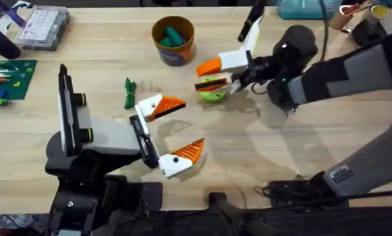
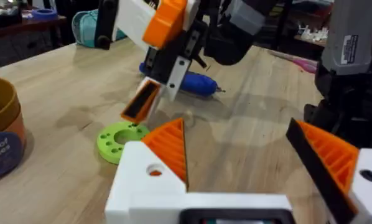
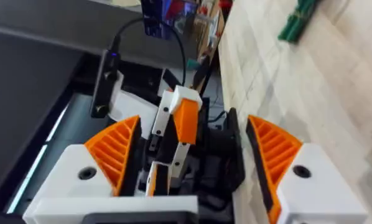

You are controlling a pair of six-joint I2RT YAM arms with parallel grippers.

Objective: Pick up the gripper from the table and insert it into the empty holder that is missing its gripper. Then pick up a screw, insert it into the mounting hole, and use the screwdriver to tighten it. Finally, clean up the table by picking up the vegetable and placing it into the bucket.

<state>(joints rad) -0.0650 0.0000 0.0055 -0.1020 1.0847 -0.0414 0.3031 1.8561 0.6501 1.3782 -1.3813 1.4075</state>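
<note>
My left gripper [image 1: 193,122] gapes empty. The vegetable [image 1: 129,93] lies just outside one finger's base, behind the tips. I'd back off, straddle its middle, then pinch. The right gripper [image 1: 197,77] hangs open too, near the bucket [image 1: 173,40].

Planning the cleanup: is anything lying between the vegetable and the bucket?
Nothing visible. In the overhead view, bare table runs from the vegetable to the bucket; the green ring lies off to the side.
</note>
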